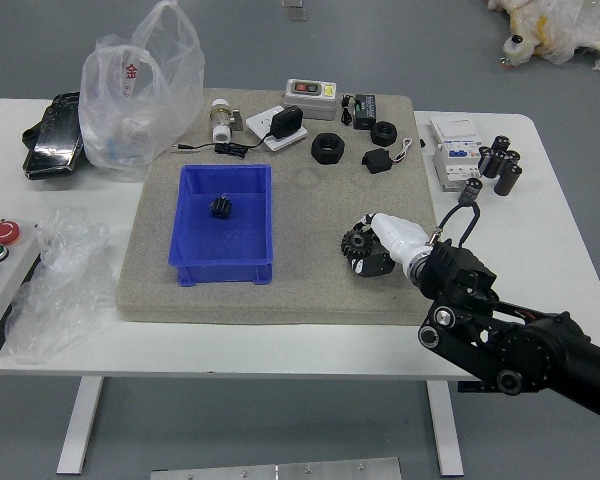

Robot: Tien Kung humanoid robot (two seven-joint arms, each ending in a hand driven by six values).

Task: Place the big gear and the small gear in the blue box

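My right hand (pixel 366 246) reaches in from the right, its curled fingers closed around the big gear (pixel 356 244), which is black and toothed, on the grey mat. The thumb side and fingertips touch the gear's right part and hide some of it. The small black gear (pixel 220 207) lies inside the blue box (pixel 222 272), towards the middle of its floor. The box stands left of the hand on the same mat. My left arm is out of view.
Black rings (pixel 327 148), a small black block (pixel 377 160), an adapter (pixel 286 122) and a grey device (pixel 311 98) lie along the mat's back. Plastic bags (pixel 143 90) and a button panel (pixel 2 270) are left; a white box (pixel 457 155) and black cylinders (pixel 499 163) stand right.
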